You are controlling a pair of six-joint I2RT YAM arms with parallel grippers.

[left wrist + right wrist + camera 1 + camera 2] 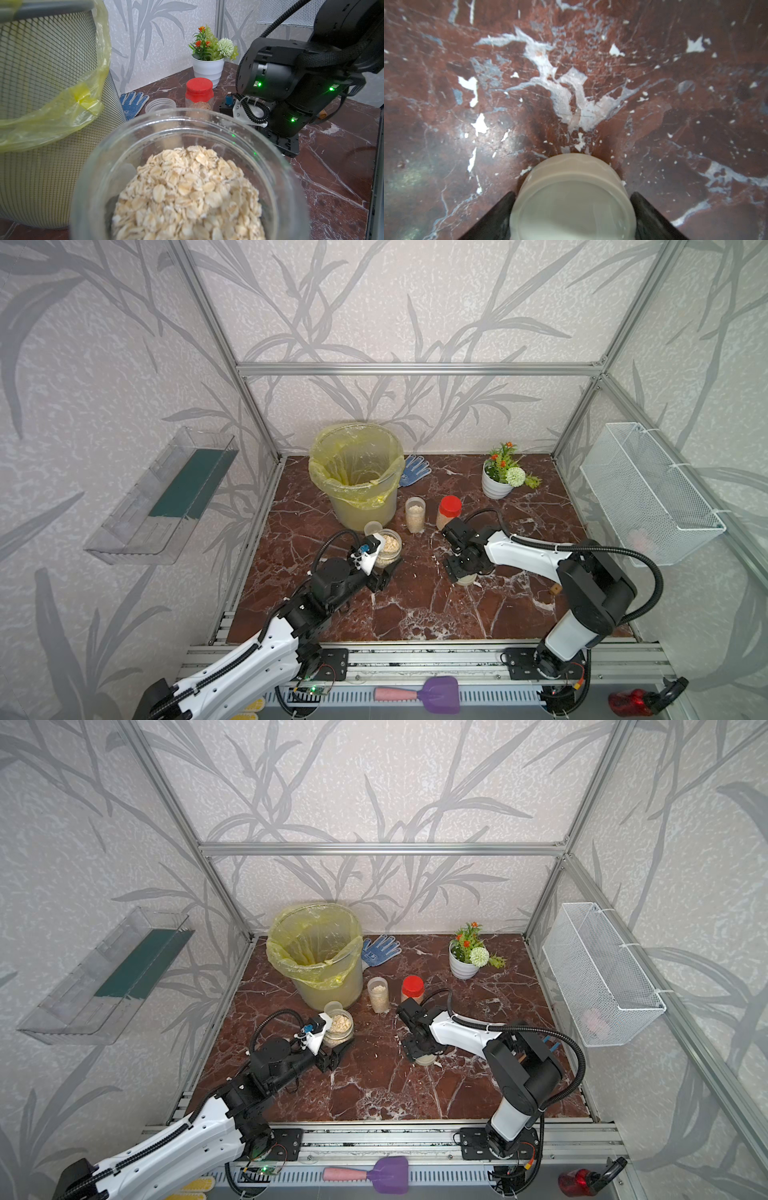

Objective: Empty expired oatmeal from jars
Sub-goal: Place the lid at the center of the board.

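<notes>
Oatmeal (187, 193) in open jar (97, 170), left hand (385, 563) grasping; wrist view: lid (573, 212) within right hand (573, 194), grip unclear.

Bright, soft, even light from above in both top views, with short faint shadows. Wide-angle bending of the bars (415, 369) toward the edges. Dull glare on the desk (411, 176). Blurred close up: lid (573, 203), jar (99, 166). Sharp on the oats (187, 187).

Wide jar (89, 187) is running off btm edge in L wrist view. Beige lid (573, 199) (blurry) is getting cropped too, obscuring any grip.
</notes>
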